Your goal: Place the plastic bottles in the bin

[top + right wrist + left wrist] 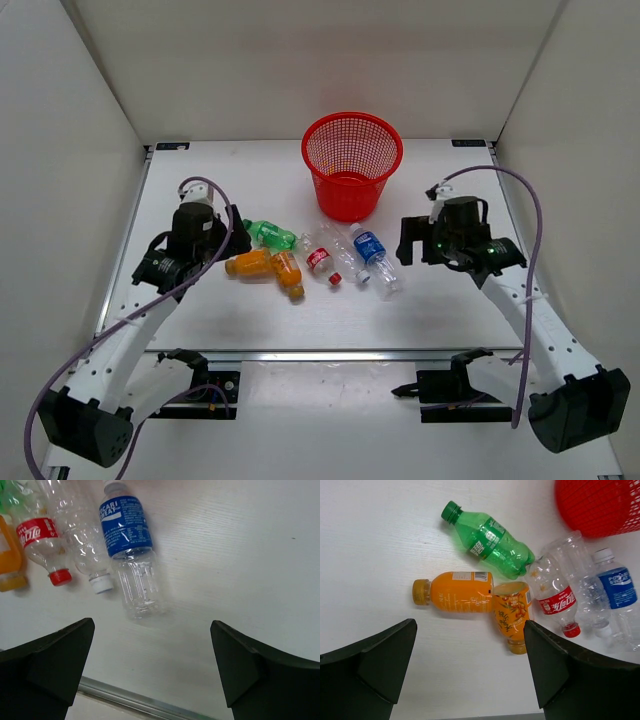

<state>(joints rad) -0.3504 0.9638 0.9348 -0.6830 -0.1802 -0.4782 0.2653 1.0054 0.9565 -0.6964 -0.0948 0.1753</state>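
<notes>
Hovering spread and empty, left end effector [470, 625] and right end effector [152, 624] face the first pick; bottles [462, 591] lie on the surface [400, 315] by the bin [350, 195] (none visible inside); next: descend onto one.

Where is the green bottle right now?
In the top view the green bottle lies on its side left of centre, just beyond the two orange bottles, nearer and left of the red bin.
</notes>
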